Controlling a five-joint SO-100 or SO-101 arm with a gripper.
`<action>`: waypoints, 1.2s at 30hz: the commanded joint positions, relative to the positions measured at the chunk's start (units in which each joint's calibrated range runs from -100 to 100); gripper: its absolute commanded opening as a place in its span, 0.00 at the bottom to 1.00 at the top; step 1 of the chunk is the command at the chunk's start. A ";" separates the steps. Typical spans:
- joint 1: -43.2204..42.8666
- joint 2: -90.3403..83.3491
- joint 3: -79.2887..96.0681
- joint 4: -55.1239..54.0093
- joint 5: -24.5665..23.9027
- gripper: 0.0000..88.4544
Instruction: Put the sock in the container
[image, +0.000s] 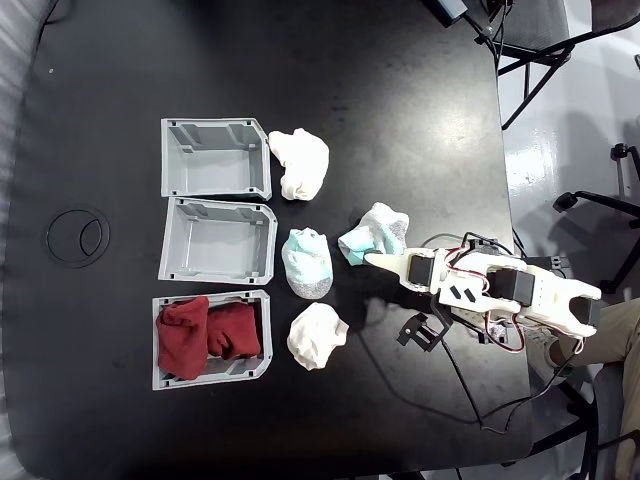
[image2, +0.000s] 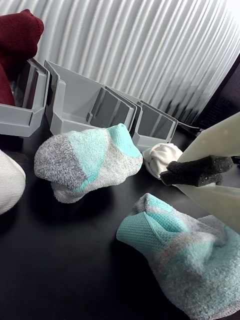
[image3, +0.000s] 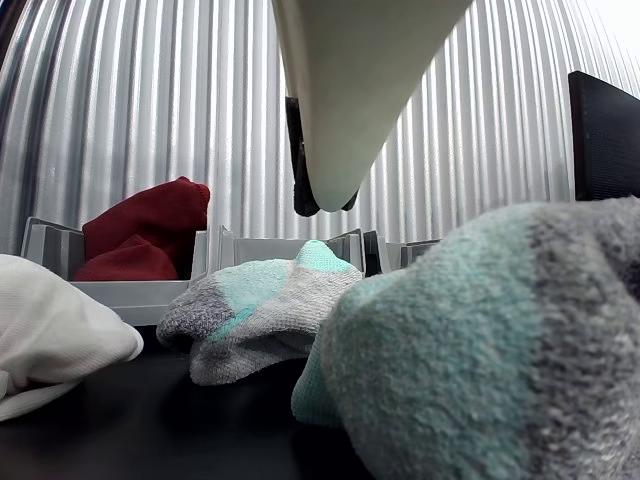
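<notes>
Gripper (image: 385, 298) status: fully shut and empty. Pale fixed finger resting against or just over a mint-and-grey sock (image: 372, 238); contact not confirmable. Dark moving jaw closed against the fixed finger.

Landmark for all positions: red-filled container (image: 160, 375), as seen in the fixed view.

- Sock (image: 317, 335): white rounded lump, just beside the landmark's right wall, not touching it. Not yet gripped.
- Gripper: farther right of the landmark than the sock, well apart from both.
- Middle container (image: 215, 245): directly above the landmark, empty.
- Far container (image: 212, 165): above that again, empty. Not possible to tell which of the three is intended.
- Second mint-and-grey sock (image: 307, 262): up and right of the landmark, near the sock.
- Folded white sock (image: 300, 163): farthest up from the landmark, beside the far container.

Probable faults from this position:

1. Wrong pick. Do not open and close here; likely to trap the mint-and-grey sock at the fixed finger.
2. Wrong white item. Check the rounded shape before descending, since the folded white sock looks similar.
3. Dragging. Lift clear before swinging toward the landmark, or expect the mint-and-grey sock to be swept along.
4. Partial grasp. Pinch deep into the lump; a hold on a loose fold is likely to let it unroll and trail over a container wall.
5. Early release. Clear the ribbed wall fully before opening.
</notes>
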 joint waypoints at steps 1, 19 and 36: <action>0.46 0.25 0.36 -0.30 0.28 0.02; 0.46 -0.42 0.36 -0.30 0.28 0.01; -3.72 -0.50 -6.40 -0.38 -0.24 0.01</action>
